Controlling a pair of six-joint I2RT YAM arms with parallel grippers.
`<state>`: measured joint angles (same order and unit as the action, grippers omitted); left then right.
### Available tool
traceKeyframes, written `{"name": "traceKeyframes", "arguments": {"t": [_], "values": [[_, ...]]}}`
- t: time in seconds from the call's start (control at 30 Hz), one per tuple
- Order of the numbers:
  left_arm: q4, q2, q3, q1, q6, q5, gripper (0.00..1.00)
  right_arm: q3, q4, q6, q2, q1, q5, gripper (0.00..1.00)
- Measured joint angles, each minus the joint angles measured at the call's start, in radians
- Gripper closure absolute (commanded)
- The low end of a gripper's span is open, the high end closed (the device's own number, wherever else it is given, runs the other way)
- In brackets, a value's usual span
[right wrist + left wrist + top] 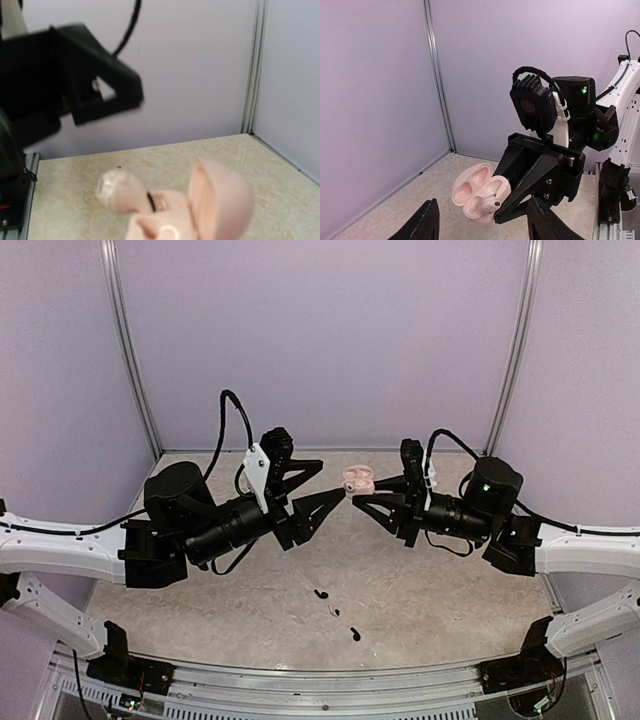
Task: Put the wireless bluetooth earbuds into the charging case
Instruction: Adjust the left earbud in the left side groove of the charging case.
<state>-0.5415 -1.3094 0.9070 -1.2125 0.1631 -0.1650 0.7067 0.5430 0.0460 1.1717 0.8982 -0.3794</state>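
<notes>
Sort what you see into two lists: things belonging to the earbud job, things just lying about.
Job: pale pink clamshell charging case, open, pinched by the right gripper; pale pink earbud resting in it; open left gripper.
Lying about: three tiny black bits on the beige marbled table, too small to identify.

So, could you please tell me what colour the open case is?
The case is pale pink, inside and out; the left wrist view shows it best.
</notes>
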Motion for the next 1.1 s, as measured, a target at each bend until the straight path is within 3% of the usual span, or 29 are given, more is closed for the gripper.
{"name": "traceKeyframes", "arguments": {"t": [0.23, 0.5, 0.83, 1.1], "values": [[0.016, 0.066, -0.035, 0.001, -0.06, -0.03, 0.36, 0.0, -0.049, -0.003, -0.018, 0.0, 0.048, 1.0], [0.129, -0.009, 0.049, 0.034, -0.225, -0.079, 0.64, 0.014, -0.137, 0.014, -0.018, 0.0, 0.176, 1.0], [0.249, -0.121, 0.174, 0.046, -0.356, -0.087, 0.7, 0.035, -0.204, 0.018, -0.014, 0.0, 0.349, 1.0], [0.288, -0.179, 0.22, 0.065, -0.402, -0.077, 0.76, 0.037, -0.22, 0.003, -0.008, 0.0, 0.396, 1.0]]}}
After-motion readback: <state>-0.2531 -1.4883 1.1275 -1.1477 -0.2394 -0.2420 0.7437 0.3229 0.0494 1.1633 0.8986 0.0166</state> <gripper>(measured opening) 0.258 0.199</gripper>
